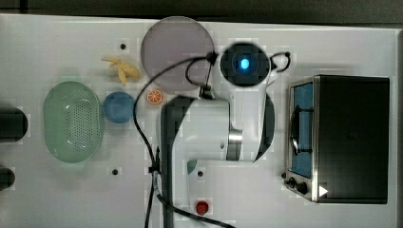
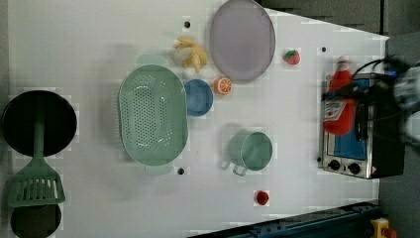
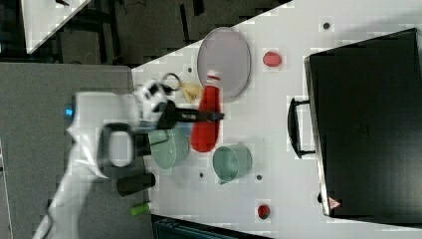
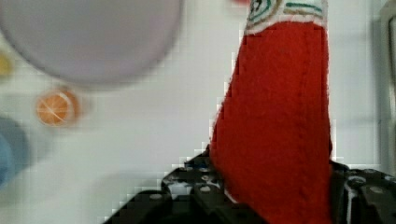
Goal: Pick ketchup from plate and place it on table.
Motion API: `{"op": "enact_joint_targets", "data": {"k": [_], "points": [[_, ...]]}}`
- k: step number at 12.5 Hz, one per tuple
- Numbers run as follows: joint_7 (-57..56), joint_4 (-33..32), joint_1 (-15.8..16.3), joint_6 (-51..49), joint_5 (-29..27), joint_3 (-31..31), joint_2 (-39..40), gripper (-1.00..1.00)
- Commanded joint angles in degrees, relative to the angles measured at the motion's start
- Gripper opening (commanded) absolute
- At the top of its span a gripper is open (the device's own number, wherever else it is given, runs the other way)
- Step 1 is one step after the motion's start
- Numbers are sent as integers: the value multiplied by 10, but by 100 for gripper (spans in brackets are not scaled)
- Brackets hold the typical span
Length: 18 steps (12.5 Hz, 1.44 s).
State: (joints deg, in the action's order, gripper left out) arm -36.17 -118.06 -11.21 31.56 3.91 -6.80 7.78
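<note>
Ketchup: the soft red ketchup bottle with a white-marked neck (image 3: pixel 206 119) is off the plate and up in the air, seen in the right view between the plate and the green mug.
Jaws: the black gripper (image 3: pixel 211 116) is part-way open, clamped across the bottle's middle; in the wrist view the red body (image 4: pixel 275 126) rises straight out of the black jaws.
Left view: the bottle (image 2: pixel 340 101) hangs in front of the toaster oven's blue glass door, gripper (image 2: pixel 346 94) across it.
Plate: the large round greyish-lilac plate (image 1: pixel 177 52) lies flat on the white worktop (image 1: pixel 57 42), nothing on it.
Arm: in the top view the white arm with its blue-lit joint (image 1: pixel 223 114) covers the middle of the worktop, and the bottle cannot be made out beneath it.
Around the plate: a peeled yellow banana (image 2: pixel 190 52) just beside it, an orange slice (image 2: pixel 223 85) at its rim, a red strawberry (image 2: pixel 291 57) on the far side.
Further round: a small blue bowl (image 2: pixel 198 97) touching the oval green perforated basket (image 2: pixel 152 115), a green metal mug (image 2: pixel 249 151) standing apart, a small red round item (image 2: pixel 261 198) near the worktop's edge.
Big obstacle: the black and silver toaster oven (image 1: pixel 344 137) at the top view's right.
Off to the side: a green slotted spatula (image 2: pixel 35 183) on a black round pan (image 2: pixel 38 123).
</note>
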Motion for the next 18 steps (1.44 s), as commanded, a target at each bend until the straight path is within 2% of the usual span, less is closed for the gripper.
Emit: {"op": "enact_joint_targets", "data": {"k": [1, 4, 7, 8, 11, 12, 15, 18], "points": [[20, -74, 3, 89, -3, 7, 13, 15], [40, -147, 3, 199, -4, 8, 34, 15], [69, -165, 3, 251, -6, 7, 73, 15], [72, -165, 3, 255, -7, 8, 84, 23], [72, -161, 3, 269, -13, 6, 87, 86], [72, -154, 3, 269, -13, 6, 81, 99], [86, -103, 4, 251, -14, 1, 55, 100], [189, -24, 5, 150, -14, -8, 32, 100]]}}
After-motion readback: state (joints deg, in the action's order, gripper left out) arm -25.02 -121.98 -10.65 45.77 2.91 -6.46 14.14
